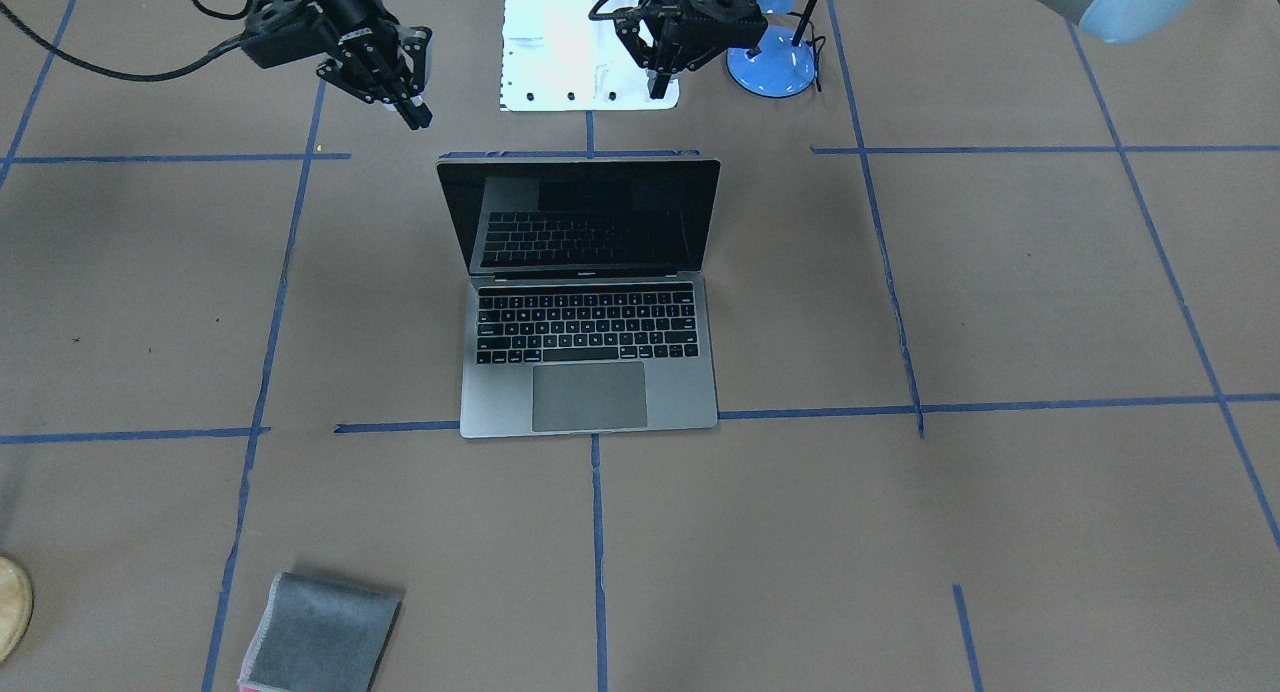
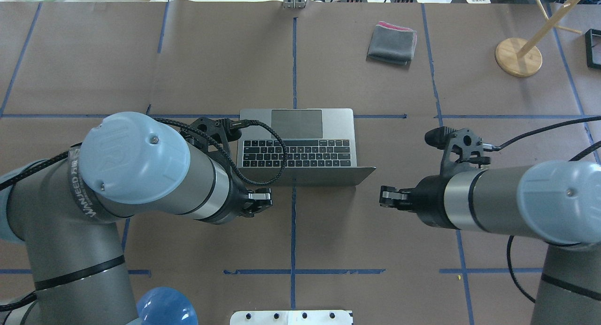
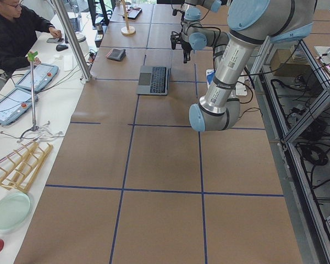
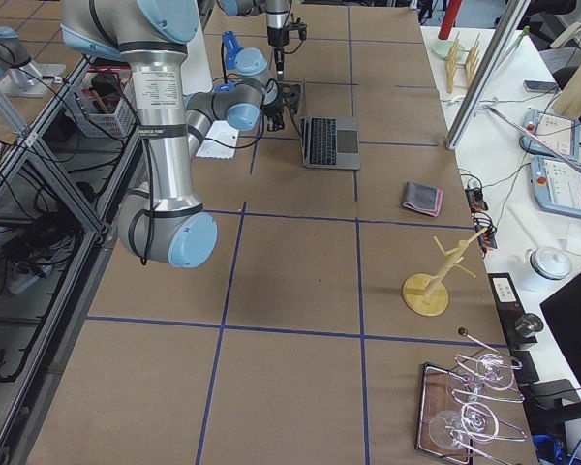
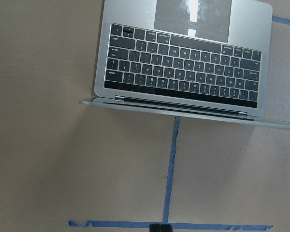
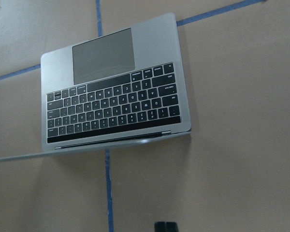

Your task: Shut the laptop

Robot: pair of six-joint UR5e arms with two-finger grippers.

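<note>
The laptop (image 1: 590,372) is a slim grey one with black keys. It stands open at the middle of the table, its dark screen upright and facing away from me. It also shows in the overhead view (image 2: 296,127), the left wrist view (image 5: 183,67) and the right wrist view (image 6: 116,106). My left gripper (image 1: 660,90) is shut and empty. It hovers behind the lid, near its left corner (image 2: 267,198). My right gripper (image 1: 418,117) is nearly shut and empty. It hovers behind and just outside the lid's right corner (image 2: 382,197). Neither touches the laptop.
A small folded grey cloth (image 2: 392,44) lies at the far side, right of centre. A wooden stand (image 2: 519,57) is at the far right. A white plate (image 2: 291,317) lies at my base. Blue tape lines cross the brown table.
</note>
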